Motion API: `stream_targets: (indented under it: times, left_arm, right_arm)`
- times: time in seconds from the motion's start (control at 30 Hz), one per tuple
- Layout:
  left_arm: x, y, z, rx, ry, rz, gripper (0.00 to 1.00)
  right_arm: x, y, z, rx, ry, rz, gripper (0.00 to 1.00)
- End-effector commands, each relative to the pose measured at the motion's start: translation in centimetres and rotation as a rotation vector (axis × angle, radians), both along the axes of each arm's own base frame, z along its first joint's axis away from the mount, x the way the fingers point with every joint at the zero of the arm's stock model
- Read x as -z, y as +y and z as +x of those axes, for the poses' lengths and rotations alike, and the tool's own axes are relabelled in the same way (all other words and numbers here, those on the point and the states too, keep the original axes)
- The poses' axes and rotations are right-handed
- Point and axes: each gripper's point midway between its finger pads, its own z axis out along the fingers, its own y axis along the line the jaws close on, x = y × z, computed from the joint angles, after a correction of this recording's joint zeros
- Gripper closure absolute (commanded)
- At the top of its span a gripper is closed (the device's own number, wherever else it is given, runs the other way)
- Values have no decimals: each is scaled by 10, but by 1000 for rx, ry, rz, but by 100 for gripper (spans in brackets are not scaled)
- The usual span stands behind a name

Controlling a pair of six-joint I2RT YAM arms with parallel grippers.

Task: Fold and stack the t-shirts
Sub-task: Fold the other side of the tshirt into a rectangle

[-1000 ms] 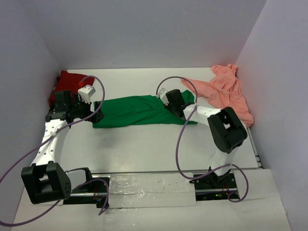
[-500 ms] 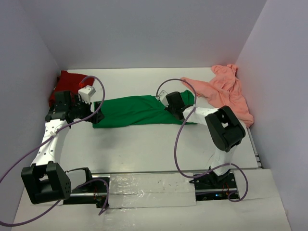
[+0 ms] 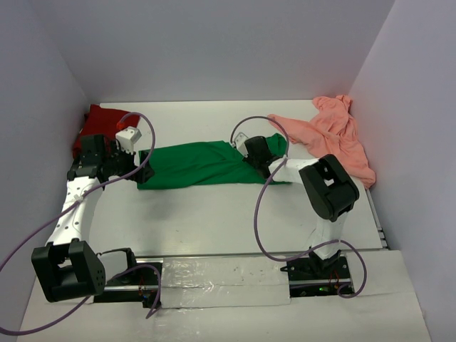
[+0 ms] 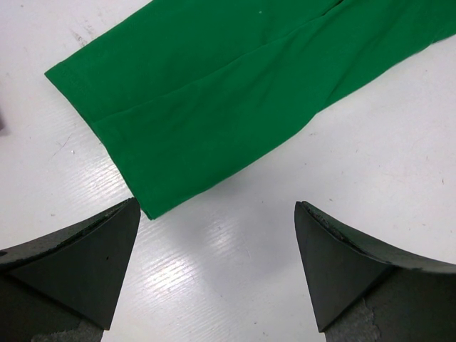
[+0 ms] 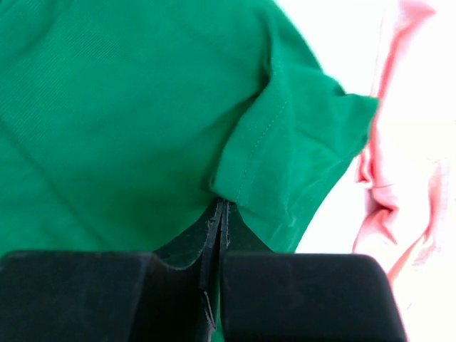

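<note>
The bright green t-shirt [image 3: 199,164] lies stretched out across the middle of the table. My right gripper [image 3: 251,153] is shut on a fold at its right end; in the right wrist view the gripper [image 5: 221,203] pinches the green cloth [image 5: 128,107] beside a hemmed sleeve. My left gripper [image 3: 142,173] is open and empty just off the shirt's left end; in the left wrist view the gripper [image 4: 217,206] hovers over bare table near the shirt's corner [image 4: 214,92]. The dark red t-shirt [image 3: 100,125] is bunched in the far left corner. The salmon-pink t-shirt [image 3: 331,135] lies crumpled at the far right.
Side walls close in the table on the left, back and right. The salmon-pink t-shirt [image 5: 399,164] lies just right of the green sleeve. Purple cables loop over both arms. A taped strip runs along the near edge between the arm bases.
My right arm has shifted slightly left, still gripping the green shirt's right end. The left arm has not moved.
</note>
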Motion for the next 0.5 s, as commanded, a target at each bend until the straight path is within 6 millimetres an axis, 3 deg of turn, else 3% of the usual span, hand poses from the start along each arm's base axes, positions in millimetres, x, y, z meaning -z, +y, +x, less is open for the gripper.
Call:
stream_targets:
  times: [0.0, 0.17, 0.47]
  left_arm:
    - [-6, -2, -2, 22, -31, -12, 1]
    - [-6, -3, -3, 25, -29, -13, 1]
    - [-6, -2, -3, 20, -33, -9, 1]
  right_arm:
    - [-21, 1, 19, 40, -139, 16, 100]
    - [-47, -9, 36, 110, -309, -3, 100]
    - [-55, -26, 52, 226, -431, -77, 100]
